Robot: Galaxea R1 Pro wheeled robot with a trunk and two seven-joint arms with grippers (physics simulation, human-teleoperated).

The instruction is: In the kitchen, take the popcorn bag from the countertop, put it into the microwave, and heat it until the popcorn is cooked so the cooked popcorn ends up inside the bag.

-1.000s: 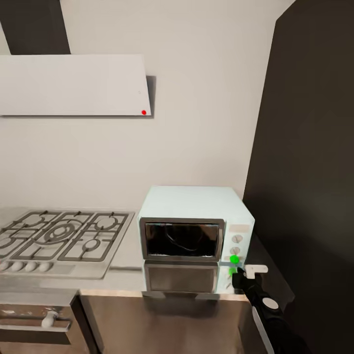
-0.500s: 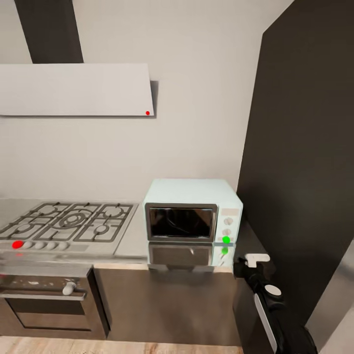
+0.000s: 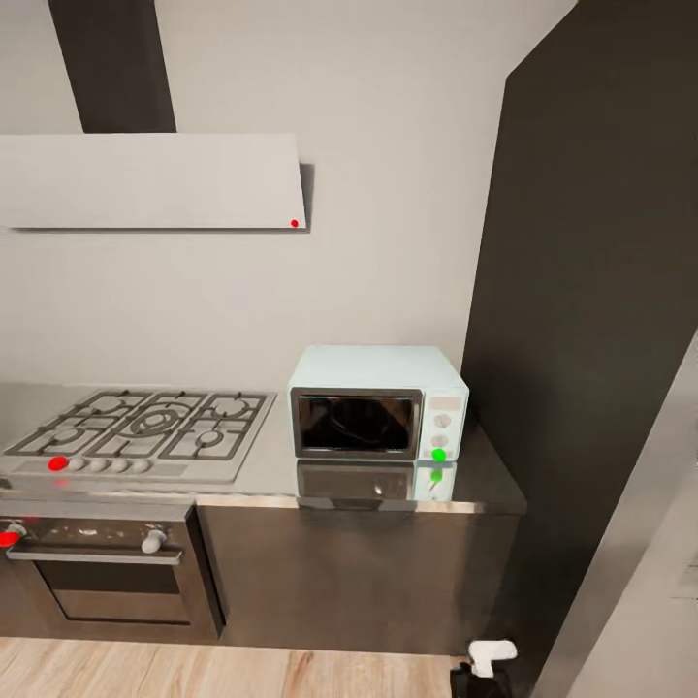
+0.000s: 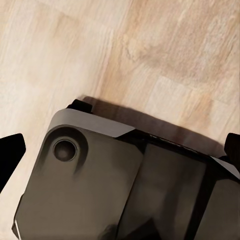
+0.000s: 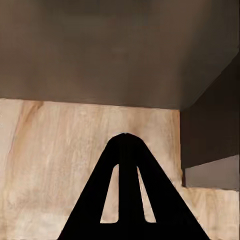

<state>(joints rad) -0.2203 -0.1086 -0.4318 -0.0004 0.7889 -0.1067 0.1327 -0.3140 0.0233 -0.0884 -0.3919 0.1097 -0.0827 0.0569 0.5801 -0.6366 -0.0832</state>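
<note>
Head view shows the microwave (image 3: 378,400) at the right end of the bench (image 3: 271,475), door shut, a green light on its knob panel; the gas hob (image 3: 145,431) lies to its left. Right pincer (image 5: 127,142) has its fingers pressed together, holding nothing, above wooden floor (image 5: 55,155). Left pincer (image 4: 120,150) stands wide, fingertips far apart

Brown and grey kitchen colours
Mint-blue box microwave (image 3: 378,400) with dark glass door, green knob; glossy grey table (image 3: 465,485); steel hob (image 3: 145,433) with red knob; pale wood-grain floor (image 3: 194,671).
</note>
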